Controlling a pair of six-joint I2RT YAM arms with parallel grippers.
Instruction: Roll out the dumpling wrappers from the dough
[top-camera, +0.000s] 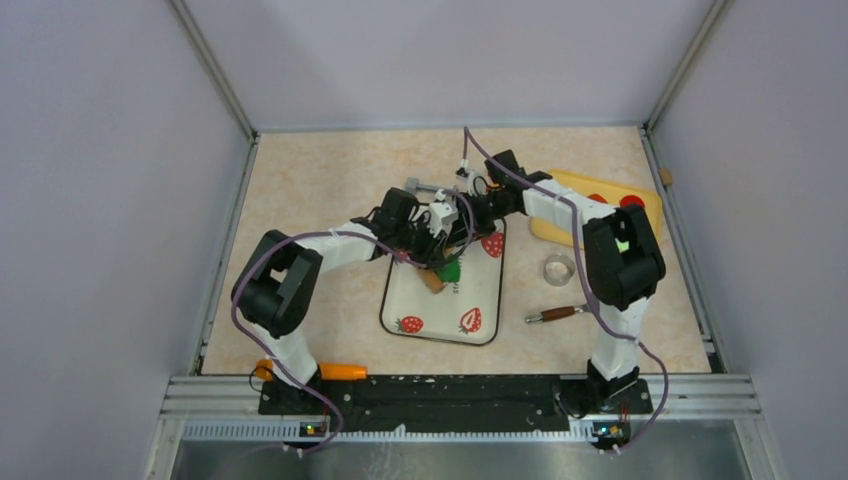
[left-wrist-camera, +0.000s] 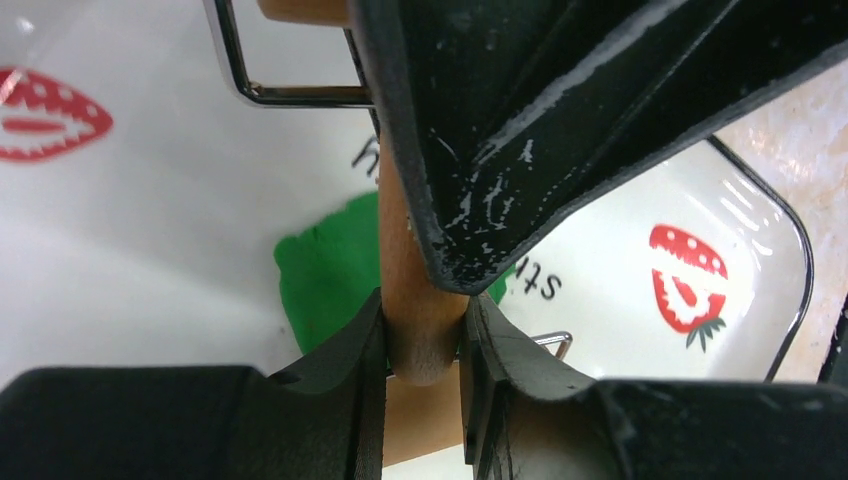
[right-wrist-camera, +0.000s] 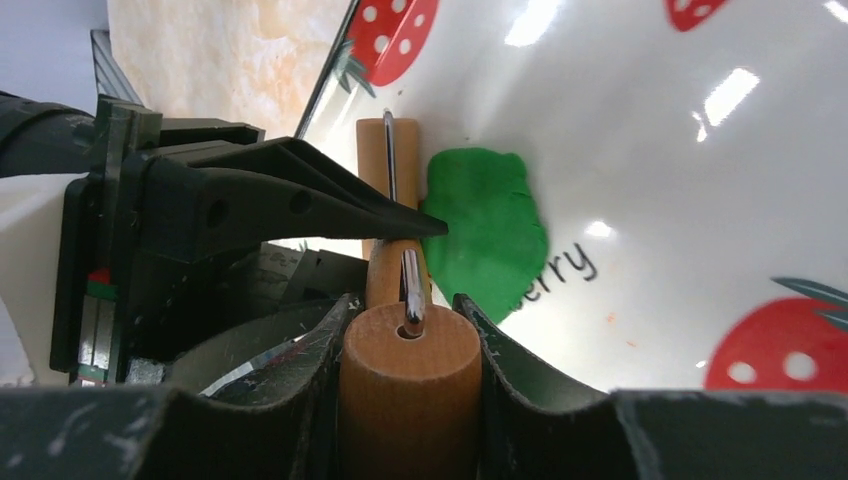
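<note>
The dough (top-camera: 450, 268) is a flattened green lump on the white strawberry tray (top-camera: 420, 300). Both grippers meet above it on one wooden rolling tool (top-camera: 432, 280). My left gripper (left-wrist-camera: 422, 320) is shut on the tool's slim wooden handle (left-wrist-camera: 405, 250), with the dough (left-wrist-camera: 325, 275) just behind it. My right gripper (right-wrist-camera: 408, 320) is shut on a thick wooden cylinder (right-wrist-camera: 410, 385) of the same tool, where a metal rod enters it. From that side the dough (right-wrist-camera: 485, 235) lies beside the roller (right-wrist-camera: 373, 150). No dumpling wrappers are in view.
A yellow board (top-camera: 570, 190) with red discs (top-camera: 632, 201) lies at the back right. A clear round cutter (top-camera: 558, 268) and a wooden-handled tool (top-camera: 555, 314) lie right of the tray. An orange object (top-camera: 342, 371) sits by the left arm's base. Walls enclose the table.
</note>
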